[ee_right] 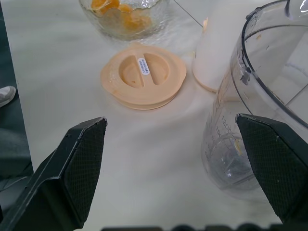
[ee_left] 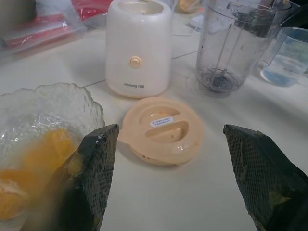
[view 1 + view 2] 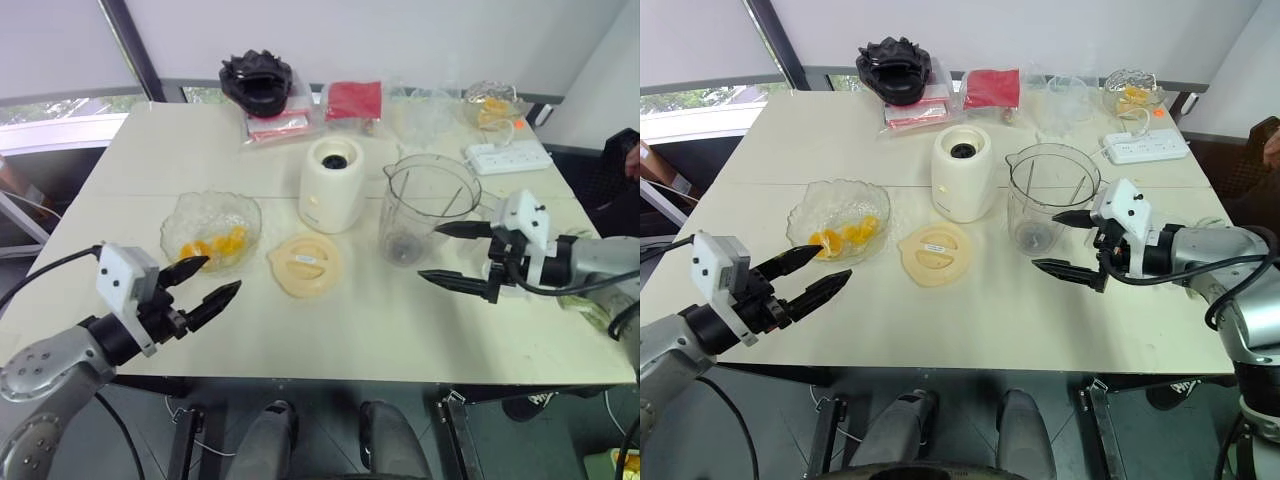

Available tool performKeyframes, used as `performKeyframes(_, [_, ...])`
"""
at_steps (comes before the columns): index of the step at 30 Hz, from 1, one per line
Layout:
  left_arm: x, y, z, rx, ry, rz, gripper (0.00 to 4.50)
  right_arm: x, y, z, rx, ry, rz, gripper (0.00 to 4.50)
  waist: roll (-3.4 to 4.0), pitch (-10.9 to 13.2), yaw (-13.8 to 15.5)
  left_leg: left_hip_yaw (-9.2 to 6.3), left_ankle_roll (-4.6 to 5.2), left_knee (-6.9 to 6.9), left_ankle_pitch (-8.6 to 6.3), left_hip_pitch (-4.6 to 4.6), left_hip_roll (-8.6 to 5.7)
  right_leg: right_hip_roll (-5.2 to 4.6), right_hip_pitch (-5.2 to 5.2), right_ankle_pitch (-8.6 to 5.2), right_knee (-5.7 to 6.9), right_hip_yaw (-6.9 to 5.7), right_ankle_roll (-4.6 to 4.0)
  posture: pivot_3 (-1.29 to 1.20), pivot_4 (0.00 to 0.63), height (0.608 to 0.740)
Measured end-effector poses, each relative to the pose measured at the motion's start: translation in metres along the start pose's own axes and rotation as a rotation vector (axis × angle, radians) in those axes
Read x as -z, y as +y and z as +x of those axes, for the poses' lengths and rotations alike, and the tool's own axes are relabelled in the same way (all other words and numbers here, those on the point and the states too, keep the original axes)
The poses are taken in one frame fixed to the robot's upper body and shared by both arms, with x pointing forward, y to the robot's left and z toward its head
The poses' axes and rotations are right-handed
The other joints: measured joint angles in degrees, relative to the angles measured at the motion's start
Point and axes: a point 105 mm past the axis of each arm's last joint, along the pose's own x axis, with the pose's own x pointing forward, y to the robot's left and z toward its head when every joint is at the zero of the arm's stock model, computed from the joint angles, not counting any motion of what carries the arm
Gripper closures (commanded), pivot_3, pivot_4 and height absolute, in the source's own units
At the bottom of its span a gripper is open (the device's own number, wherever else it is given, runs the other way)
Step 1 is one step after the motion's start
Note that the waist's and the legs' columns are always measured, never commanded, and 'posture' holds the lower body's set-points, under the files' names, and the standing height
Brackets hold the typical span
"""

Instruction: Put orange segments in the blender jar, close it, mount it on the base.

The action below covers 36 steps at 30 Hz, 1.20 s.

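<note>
Left eye view shows the worktop (image 3: 400, 320) with the base (image 3: 333, 184) near its centre; the jar (image 3: 425, 208) stands upright just beside it at 3 o'clock, apart from it, uncapped and unmounted; the lid (image 3: 305, 264) lies flat at 7 o'clock of the base; the glass bowl (image 3: 211, 229) sits at 9 o'clock of the lid, with the segments (image 3: 214, 245) inside it; the left claw (image 3: 206, 280) hovers at 6 o'clock of the bowl, by the near worktop edge, its fingers spread well apart and holding nothing; the right claw (image 3: 457, 254) hangs at 4 o'clock of the jar, its fingers wide apart, empty, the upper fingertip close to the jar wall; a power strip (image 3: 507, 155) lies at 1 o'clock of the jar; a black object (image 3: 257, 80) and a red packet (image 3: 353, 100) rest along the far edge.
</note>
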Motion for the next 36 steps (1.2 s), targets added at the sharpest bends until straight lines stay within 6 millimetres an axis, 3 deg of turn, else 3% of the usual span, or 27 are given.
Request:
performKeyframes(15, [-0.010, 0.007, 0.006, -0.033, -0.043, 0.014, 0.86, -0.004, 0.000, 0.000, 0.012, -0.008, -0.003, 0.03, 0.00, 0.0, 0.0, 0.01, 0.00, 0.00, 0.00, 0.00, 0.00, 0.00, -0.01, 0.00, 0.00, 0.01, 0.01, 0.00, 0.150, 0.740])
performKeyframes(32, [-0.004, 0.009, 0.004, -0.041, 0.008, -0.008, 0.86, -0.012, -0.001, 0.003, 0.013, -0.032, -0.017, 0.03, 0.00, 0.0, 0.0, 0.02, 0.00, 0.00, 0.00, 0.00, 0.00, 0.00, -0.02, 0.00, 0.01, 0.02, 0.01, 0.00, 0.150, 0.740])
performKeyframes(36, [-0.004, 0.018, 0.004, -0.053, 0.052, 0.008, 0.86, -0.013, 0.003, 0.007, -0.006, -0.032, -0.009, 0.03, 0.00, 0.0, 0.0, 0.01, 0.00, -0.01, 0.00, 0.00, 0.00, 0.01, -0.03, 0.00, 0.02, 0.02, 0.01, 0.00, 0.150, 0.740])
